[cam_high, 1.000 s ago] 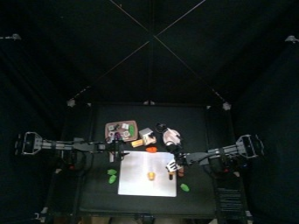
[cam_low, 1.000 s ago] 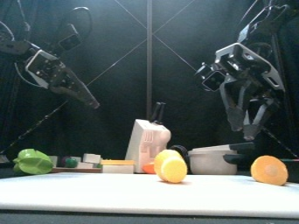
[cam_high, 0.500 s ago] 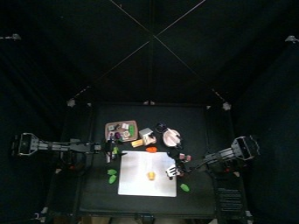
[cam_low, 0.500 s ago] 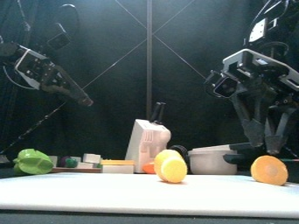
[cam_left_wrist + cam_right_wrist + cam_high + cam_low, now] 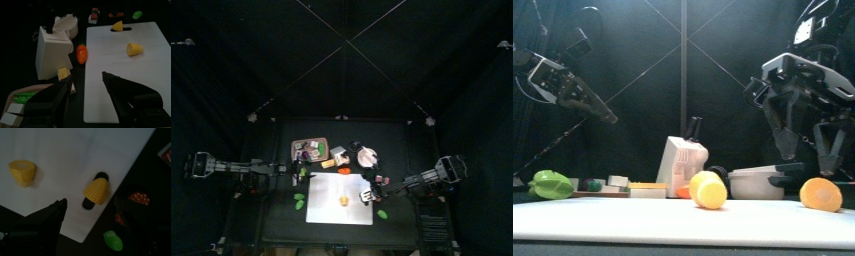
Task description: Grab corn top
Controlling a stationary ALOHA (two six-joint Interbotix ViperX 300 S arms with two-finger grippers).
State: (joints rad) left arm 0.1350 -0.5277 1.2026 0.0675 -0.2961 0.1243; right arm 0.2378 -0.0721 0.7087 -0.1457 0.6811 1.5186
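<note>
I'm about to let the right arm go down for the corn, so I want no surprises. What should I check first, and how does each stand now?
1. Right hand open: ok, its jaws stand wide apart.
2. Right hand empty: ok.
3. Right hand over a corn piece: ok, it hangs above the one on the white board.
4. That this piece is the corn top rather than the other corn piece: ok, its end is rounded.
5. Space round the piece: ok, it lies apart from the other.
6. Left hand out of the way: ok, raised at the far side.

Corn top clear above; nothing blocks board's far side.
</note>
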